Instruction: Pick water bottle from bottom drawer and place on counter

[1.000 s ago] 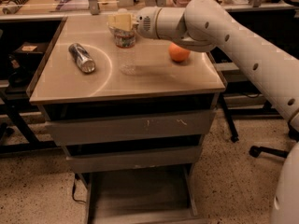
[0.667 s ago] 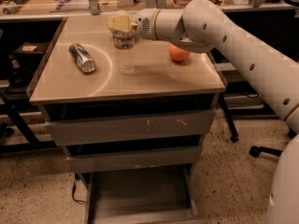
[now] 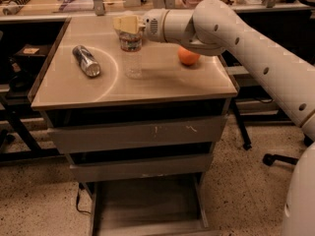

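Nearest, at the foot of the cabinet: bottom drawer [image 3: 147, 203] pulled out, no bottle on its flat floor. Above it, two shallower drawers [image 3: 138, 134] with scratched fronts. Higher up, on the counter [image 3: 147, 95]: silver can [image 3: 86, 60] lying on its side at the left, orange [image 3: 188, 56] toward the right rear, and between them water bottle [image 3: 132, 58] upright, base on or just over the glossy top; cannot tell which. Right above it, gripper [image 3: 129, 24] at the end of the arm [image 3: 236, 38] reaching in from the right, jaws loosening around the bottle's neck and cap. Judged light, thin-walled and smooth, so likely to dent under a hard squeeze and to slip through a loose one. Stiffest at the cap and neck, hence best held there. Tall and narrow on a slick top, so prone to toppling if let go off-plumb; hardly fragile, though. Beyond, cluttered bench [image 3: 74, 4] along the back. Against the view a second ago: gripper in much the same spot over the counter, bottle then seemingly upright too, in much the same place as now.
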Available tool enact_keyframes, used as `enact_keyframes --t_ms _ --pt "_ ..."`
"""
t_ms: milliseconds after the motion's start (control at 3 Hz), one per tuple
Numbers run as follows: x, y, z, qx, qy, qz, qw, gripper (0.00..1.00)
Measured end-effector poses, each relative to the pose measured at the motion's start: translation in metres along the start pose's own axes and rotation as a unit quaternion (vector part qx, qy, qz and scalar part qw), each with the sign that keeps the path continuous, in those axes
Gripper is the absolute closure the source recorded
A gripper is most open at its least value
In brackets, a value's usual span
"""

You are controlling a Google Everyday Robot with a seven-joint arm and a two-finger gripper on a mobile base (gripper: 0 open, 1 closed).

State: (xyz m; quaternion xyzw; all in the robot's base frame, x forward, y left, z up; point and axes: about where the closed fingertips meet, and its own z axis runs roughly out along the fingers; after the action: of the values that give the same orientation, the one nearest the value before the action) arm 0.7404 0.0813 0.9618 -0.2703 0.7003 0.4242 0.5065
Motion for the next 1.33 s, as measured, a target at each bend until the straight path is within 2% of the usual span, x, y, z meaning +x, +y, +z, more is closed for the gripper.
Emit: enact_keyframes --t_ms 1000,1333 --pt "0.0000 0.0001 0.0001 0.000 0.000 0.000 1.0000 0.11" --pt "0.0001 0.0001 0.0002 0.000 0.000 0.000 1.0000 0.00"
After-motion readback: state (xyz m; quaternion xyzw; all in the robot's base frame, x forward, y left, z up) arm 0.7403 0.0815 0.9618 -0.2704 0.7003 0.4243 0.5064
